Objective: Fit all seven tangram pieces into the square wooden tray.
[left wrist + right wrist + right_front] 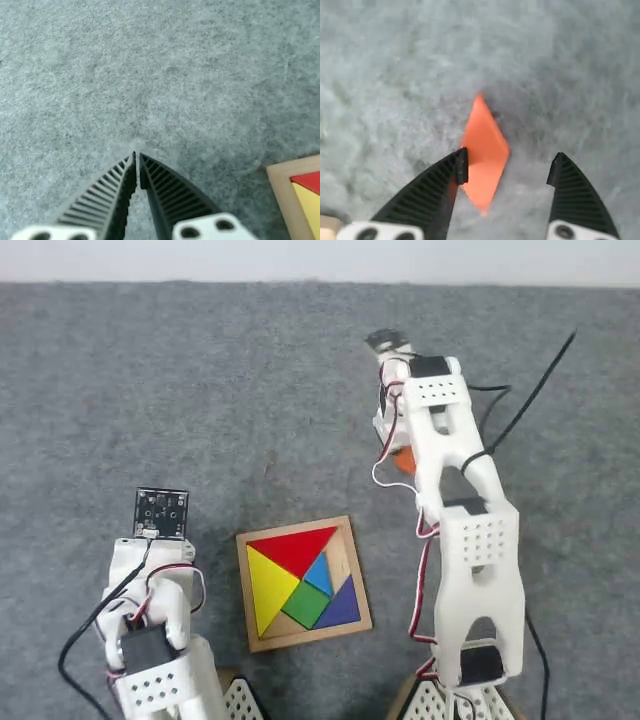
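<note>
Covering the whole table, the grey felt [200, 390] is soft and fibrous. A thin flat piece sits low in it, so fingers closing too high would likely skate over the piece.

The right arm [470, 540] is stretched far out over the felt. Its gripper [509, 167] hangs with the jaws apart and holds nothing. The left arm [150, 640] is folded back near its base, beside the tray. Its gripper [137, 160] has the jaws together and is empty, so it poses no evident hazard.

The wooden tray [292, 527] lies loose on the felt between the two arms. A knock from a descending arm could shift it or shake the pieces inside.

Five pieces are seated in the tray:
- red triangle [295, 548]
- yellow triangle [265, 590]
- indigo piece [342, 605]
- green piece [308, 605]
- blue piece [320, 573]

Bare wood shows on the side towards the right arm.

The orange piece [485, 155] lies flat on the felt, well apart from the tray. It sits between the open jaws but hard against one finger. Whether it touches that finger cannot be told.

Risks noted:
- The off-centre position means closing would probably push or spin the piece rather than pinch it.
- The slanted edges invite a slip.
- A skewed hold would present the piece at the wrong angle for the gap, and it could jam on a neighbouring piece.
</note>
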Controlling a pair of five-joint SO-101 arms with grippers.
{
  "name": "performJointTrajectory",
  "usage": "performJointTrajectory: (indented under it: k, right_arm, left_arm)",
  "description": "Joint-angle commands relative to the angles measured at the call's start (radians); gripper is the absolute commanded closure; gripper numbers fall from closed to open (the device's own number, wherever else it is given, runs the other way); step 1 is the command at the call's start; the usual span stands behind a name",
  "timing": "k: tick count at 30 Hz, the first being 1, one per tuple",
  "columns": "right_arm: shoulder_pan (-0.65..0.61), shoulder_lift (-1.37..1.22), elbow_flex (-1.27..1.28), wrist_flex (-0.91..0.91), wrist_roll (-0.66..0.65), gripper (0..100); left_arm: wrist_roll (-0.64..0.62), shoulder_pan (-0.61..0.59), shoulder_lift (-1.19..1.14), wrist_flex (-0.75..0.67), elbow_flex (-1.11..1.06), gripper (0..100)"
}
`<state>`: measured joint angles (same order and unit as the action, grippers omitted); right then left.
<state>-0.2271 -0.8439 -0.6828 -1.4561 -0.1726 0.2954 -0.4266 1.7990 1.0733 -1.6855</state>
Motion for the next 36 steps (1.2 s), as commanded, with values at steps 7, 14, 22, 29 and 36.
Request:
performJointTrajectory:
  k: [7,14,22,29,36]
  right_arm:
    - [-0.019,-0.101,-0.146,-0.074,0.144,73.3]
    - [-0.015,-0.122,-0.146,-0.068,0.141,88.8]
    - [-0.015,-0.122,-0.183,-0.107,0.135,88.6]
    - [-0.022,-0.127,-0.322,-0.239,0.135,88.7]
    - [-0.071,-0.13,-0.39,-0.321,0.141,88.1]
  left_arm:
    - [0.011,0.0,0.018,0.006,0.002,99]
    - [0.011,0.0,0.018,0.006,0.002,99]
    - [0.011,0.0,0.018,0.006,0.002,99]
    - [0.011,0.0,0.018,0.006,0.002,99]
    - [0.011,0.0,0.018,0.006,0.002,99]
